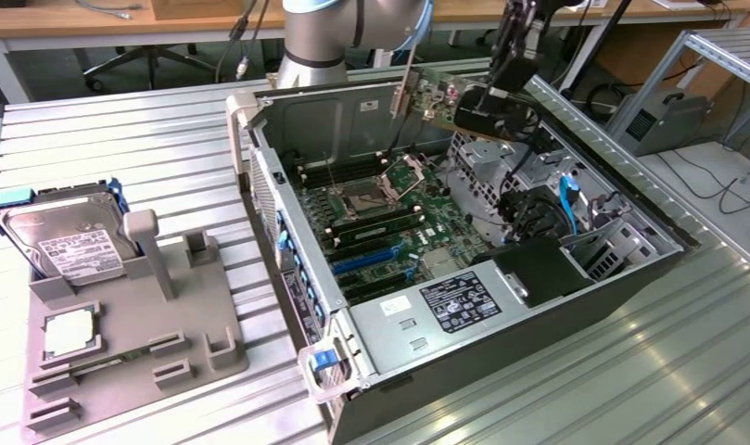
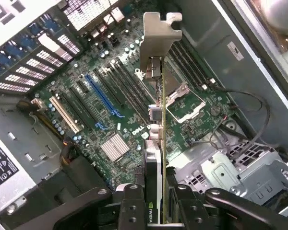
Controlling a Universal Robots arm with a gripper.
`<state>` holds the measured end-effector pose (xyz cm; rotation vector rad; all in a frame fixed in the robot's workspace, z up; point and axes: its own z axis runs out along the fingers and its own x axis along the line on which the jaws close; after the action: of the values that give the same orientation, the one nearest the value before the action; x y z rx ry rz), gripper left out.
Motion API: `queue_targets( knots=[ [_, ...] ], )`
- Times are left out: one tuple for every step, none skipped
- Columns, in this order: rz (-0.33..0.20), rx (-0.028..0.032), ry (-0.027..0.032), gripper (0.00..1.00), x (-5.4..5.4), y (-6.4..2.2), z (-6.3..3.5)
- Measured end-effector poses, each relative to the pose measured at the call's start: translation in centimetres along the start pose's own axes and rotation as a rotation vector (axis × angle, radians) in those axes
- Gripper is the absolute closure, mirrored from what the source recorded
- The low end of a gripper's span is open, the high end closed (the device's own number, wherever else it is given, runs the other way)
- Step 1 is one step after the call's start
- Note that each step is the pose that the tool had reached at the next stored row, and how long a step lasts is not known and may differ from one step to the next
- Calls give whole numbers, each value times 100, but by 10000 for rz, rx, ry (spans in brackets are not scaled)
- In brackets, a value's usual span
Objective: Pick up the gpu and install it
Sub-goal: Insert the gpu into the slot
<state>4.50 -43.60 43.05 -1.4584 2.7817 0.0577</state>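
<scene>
Silver-grey arm point(image 1: 315, 42), black gripper point(image 2: 156, 199)

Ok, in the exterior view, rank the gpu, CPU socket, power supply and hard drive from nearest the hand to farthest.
1. gpu, gripped in the hand.
2. CPU socket, on the motherboard.
3. power supply, case's near end.
4. hard drive, exterior view's far left.

We see our arm point(image 1: 326, 42) arched over, wrist angled downward, gripper point(image 1: 476, 109) jaws clamped on the gpu point(image 1: 432, 93).
</scene>
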Motion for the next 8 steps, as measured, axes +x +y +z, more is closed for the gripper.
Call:
queue_targets(
  knots=[
    [-201, -1, 10, 73, 0, 0, 1],
    [-360, -2, 18, 73, 0, 0, 1],
    [-516, -4, 25, 73, 0, 0, 2],
    [-684, -6, 31, 73, 0, 0, 3],
    [-903, -8, 41, 73, 0, 0, 4],
    [-1027, -9, 46, 73, -1, 0, 4],
    [-1232, -11, 55, 73, -1, 0, 5],
    [-1375, -13, 60, 73, -1, 0, 6]
  ],
)
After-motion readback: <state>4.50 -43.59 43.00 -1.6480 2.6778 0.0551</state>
